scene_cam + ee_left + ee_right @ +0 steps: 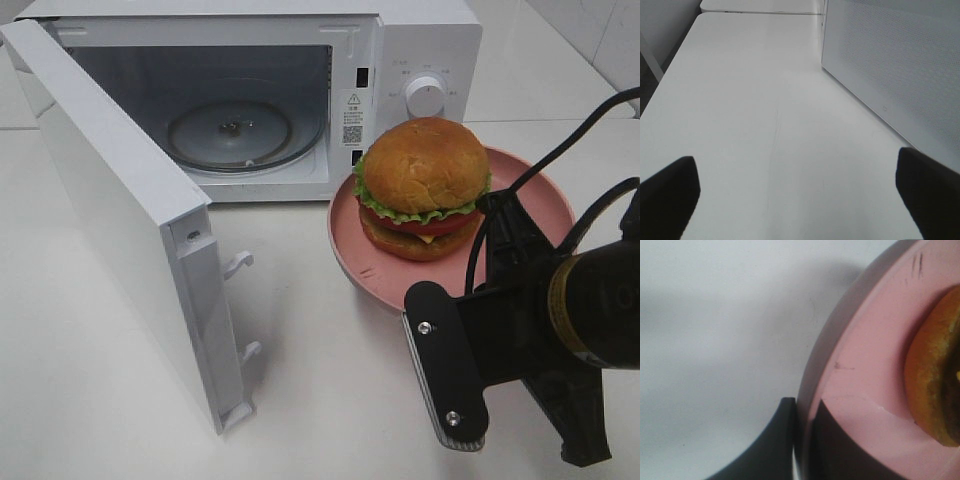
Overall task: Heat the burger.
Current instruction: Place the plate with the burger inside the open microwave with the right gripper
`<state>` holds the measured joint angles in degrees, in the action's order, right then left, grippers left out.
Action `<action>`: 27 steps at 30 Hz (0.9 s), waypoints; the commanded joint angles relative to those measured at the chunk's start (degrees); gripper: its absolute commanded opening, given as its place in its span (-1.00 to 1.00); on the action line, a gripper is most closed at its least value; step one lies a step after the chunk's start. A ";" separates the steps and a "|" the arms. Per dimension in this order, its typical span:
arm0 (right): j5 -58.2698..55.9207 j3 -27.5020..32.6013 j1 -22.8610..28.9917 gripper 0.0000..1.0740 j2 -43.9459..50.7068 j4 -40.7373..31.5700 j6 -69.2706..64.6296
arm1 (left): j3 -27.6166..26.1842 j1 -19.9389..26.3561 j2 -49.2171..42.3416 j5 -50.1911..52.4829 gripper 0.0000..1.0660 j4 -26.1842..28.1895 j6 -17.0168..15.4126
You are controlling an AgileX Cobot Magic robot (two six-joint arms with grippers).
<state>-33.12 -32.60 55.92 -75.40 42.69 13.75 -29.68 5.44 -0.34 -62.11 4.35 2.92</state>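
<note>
Stock of my station, each item placed against the microwave.

1. Left end effector: fingers wide apart, holding nothing, over bare counter on the door side of the microwave. A white perforated panel, probably the door, stands beside it. I judge it is parked there to keep out of the loading path.

2. Door: swung fully open to the microwave's left, latch hooks showing, so the cavity is free for loading.

3. Turntable: glass, seated inside the microwave, nothing on it.

4. Dial: on the microwave's right panel; I cannot read its setting.

5. Burger: in front of the microwave's control panel, upright on a pink plate, not yet inside.

6. Right end effector: clamped on the plate's near rim, one finger over the lip and one under. Gripping the plate spares the soft bun. I cannot tell whether the plate is clear of the counter. Next move, as I judge it: carry the plate level, leftward into the cavity.
</note>
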 commanded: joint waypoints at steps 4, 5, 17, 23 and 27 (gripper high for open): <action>6.65 -0.23 -4.35 -1.00 0.34 1.66 6.99 | 0.11 -0.40 -1.03 0.92 0.88 0.57 -0.11; 8.14 -0.23 -5.84 -1.00 0.34 0.69 10.03 | 0.11 -0.40 -1.03 0.92 0.88 0.57 -0.11; 14.67 -0.23 -13.12 -1.00 0.34 -13.75 34.49 | 0.11 -0.40 -1.03 0.92 0.88 0.57 -0.11; 15.70 -0.29 -17.02 -1.00 0.34 -25.32 49.90 | 0.11 -0.40 -1.03 0.92 0.88 0.57 -0.11; 15.70 -0.34 -18.68 -1.00 0.34 -31.97 57.70 | 0.11 -0.40 -1.03 0.92 0.88 0.57 -0.11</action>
<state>-20.34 -32.43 37.53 -75.46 11.86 68.98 -29.68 5.44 -0.34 -62.11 4.35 2.92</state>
